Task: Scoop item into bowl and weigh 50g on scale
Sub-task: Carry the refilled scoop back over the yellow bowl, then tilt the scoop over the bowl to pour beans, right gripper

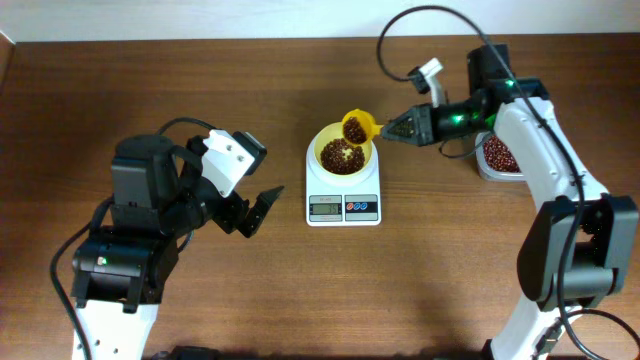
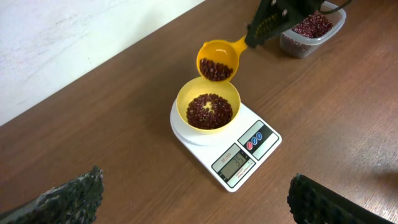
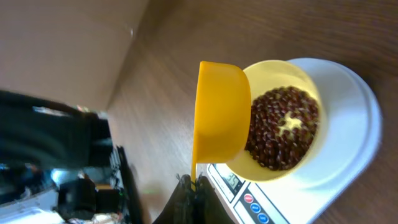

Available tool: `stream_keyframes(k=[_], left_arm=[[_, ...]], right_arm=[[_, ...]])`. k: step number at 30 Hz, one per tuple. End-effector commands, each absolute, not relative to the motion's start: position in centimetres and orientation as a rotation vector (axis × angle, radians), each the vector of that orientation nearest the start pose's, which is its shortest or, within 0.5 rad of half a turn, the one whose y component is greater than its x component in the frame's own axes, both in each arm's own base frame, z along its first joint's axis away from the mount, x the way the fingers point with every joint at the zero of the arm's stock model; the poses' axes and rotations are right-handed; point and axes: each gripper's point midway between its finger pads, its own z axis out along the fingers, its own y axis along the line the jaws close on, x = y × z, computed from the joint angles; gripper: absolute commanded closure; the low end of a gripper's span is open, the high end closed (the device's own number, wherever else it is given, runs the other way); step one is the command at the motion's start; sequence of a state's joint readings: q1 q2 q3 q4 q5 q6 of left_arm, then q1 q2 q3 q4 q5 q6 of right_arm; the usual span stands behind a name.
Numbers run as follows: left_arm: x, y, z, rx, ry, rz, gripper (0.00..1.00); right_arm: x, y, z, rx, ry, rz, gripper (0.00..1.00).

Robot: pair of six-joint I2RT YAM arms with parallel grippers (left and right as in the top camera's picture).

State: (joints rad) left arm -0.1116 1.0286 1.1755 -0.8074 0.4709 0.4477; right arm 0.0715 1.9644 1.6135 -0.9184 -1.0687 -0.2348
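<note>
knobbly left fingers [image 2: 68, 199], round bowl [image 2: 185, 102]

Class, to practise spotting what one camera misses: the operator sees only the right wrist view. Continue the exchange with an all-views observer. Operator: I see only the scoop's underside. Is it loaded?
Observer: Yes, the scoop holds beans, above the bowl rim.
Operator: Where's the supply?
Observer: A tub of more beans sits right of the scale, beyond the right gripper.
Operator: Is the left arm in the way?
Observer: No. The left gripper is open, left of the scale and apart from it.
</note>
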Motion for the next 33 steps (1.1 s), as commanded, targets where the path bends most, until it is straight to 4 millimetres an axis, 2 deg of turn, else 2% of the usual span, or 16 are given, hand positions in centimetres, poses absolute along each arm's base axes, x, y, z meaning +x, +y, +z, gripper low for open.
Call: stream_keyframes(k=[1,5,7,11,33], left_arm=[[28.8,-10.9,30.4,0.82,1.987,-0.326,0.01],[28.8,-10.9,30.4,0.82,1.987,-0.326,0.01],[28.8,-10.9,30.4,0.82,1.987,-0.326,0.01],[28.8,-10.9,30.4,0.82,1.987,-0.326,0.01],[28.8,-10.9,30.4,0.82,1.987,-0.326,0.01]], right_arm=[[39.9,19.5,18.1,-0.872,2.21,1.29,0.96],[40.2,19.1,17.5,-1.119,2.054,1.119,0.96],[40.5,18.6,16.8,-1.19,2.038,1.027,0.96],[40.5,18.7,16.8,-1.301,1.934,0.966,0.96],[41.0,18.7,17.0,-1.307,1.907,0.943,0.96]])
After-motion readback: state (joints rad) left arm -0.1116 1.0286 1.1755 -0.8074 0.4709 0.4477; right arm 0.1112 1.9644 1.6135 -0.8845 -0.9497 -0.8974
